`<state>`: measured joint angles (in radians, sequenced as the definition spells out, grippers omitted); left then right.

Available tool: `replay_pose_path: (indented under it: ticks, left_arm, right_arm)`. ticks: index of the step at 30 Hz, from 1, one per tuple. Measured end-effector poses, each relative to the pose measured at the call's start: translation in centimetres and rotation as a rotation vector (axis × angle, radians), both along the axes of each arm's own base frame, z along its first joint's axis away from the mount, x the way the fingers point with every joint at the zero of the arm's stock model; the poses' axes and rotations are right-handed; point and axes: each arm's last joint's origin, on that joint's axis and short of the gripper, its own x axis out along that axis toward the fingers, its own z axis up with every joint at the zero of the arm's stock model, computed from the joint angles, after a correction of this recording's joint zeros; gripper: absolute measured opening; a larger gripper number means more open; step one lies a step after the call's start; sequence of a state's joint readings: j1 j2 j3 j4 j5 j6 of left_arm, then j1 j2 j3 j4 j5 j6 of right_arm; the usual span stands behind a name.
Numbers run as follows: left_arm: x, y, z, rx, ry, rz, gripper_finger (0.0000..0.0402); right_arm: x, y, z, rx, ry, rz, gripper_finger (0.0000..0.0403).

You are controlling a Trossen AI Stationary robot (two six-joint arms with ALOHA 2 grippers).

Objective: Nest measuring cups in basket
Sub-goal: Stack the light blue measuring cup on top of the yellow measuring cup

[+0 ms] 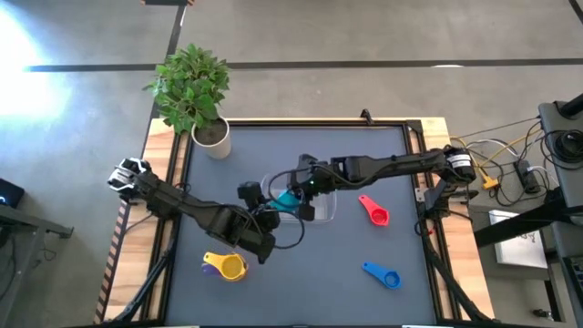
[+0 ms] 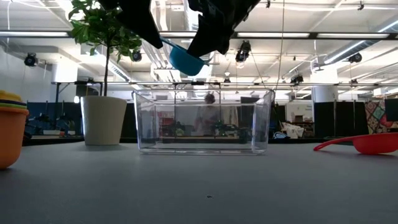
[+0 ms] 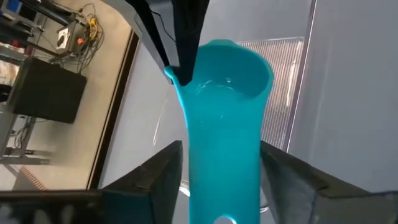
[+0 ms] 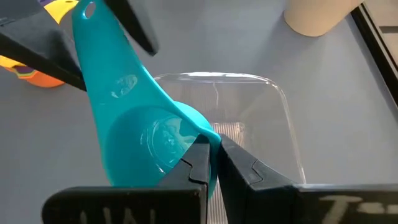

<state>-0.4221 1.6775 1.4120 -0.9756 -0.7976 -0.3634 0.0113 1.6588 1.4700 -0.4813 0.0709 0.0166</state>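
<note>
The left gripper (image 3: pixel 221 180) grips the handle of the light blue measuring cup (image 1: pixel 287 199) between its two dark fingers (image 3: pixel 152 180), which sit narrow against the handle's two edges. The right gripper (image 4: pixel 214 163) pinches the thin rim of the same cup's bowl, its fingers (image 4: pixel 198 163) nearly together with only the plastic wall between them. In the low view the cup (image 2: pixel 186 60) hangs in the air, tilted, well above the open top of the basket (image 2: pixel 202 121), with clear air between the bowl and the basket's upper edge. The basket is a clear, hard-walled rectangular tray with rounded corners; in the right wrist view its rim (image 4: pixel 249 78) curves just beyond the fingertips and its ribbed floor shows past the bowl. The cup is smooth, glossy plastic, a round bowl that runs into a flat tapering handle with a hole at the end (image 4: pixel 90 12). Beyond the left gripper's side lies a nested stack of cups (image 1: pixel 226 265), yellow and orange with a purple handle, well apart from the basket. Beyond the right gripper's side the red measuring cup (image 1: pixel 373 210) lies on the open mat near the basket's short wall, and the dark blue measuring cup (image 1: pixel 383 273) lies farther off, near the table (image 1: pixel 364 146) edge. A white plant pot (image 1: pixel 213 138) stands at one table corner, well apart from both grippers.
</note>
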Motion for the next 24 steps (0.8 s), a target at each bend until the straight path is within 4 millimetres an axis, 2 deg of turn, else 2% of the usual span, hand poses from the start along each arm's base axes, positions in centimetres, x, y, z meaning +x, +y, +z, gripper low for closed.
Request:
replay_pose_path:
  ticks: [5, 11, 16, 24]
  left_arm:
    - [0.0, 0.1, 0.0, -0.009, 0.005, -0.002, 0.0128]
    - [0.0, 0.1, 0.0, -0.012, 0.010, -0.002, 0.0127]
    - [-0.1, 0.1, 0.0, -0.022, 0.021, -0.006, 0.0127]
    - [-1.2, -0.5, 0.2, -0.040, 0.028, 0.024, 0.0127]
  right_arm:
    - [0.0, 0.0, 0.0, 0.000, 0.001, 0.000, 0.0009]
    - [0.0, 0.0, 0.0, 0.000, 0.002, 0.000, 0.0012]
    - [-0.3, 0.0, 0.2, 0.000, 0.005, 0.000, 0.0036]
    - [-2.1, 0.0, 2.8, 0.001, -0.041, -0.001, 0.0100]
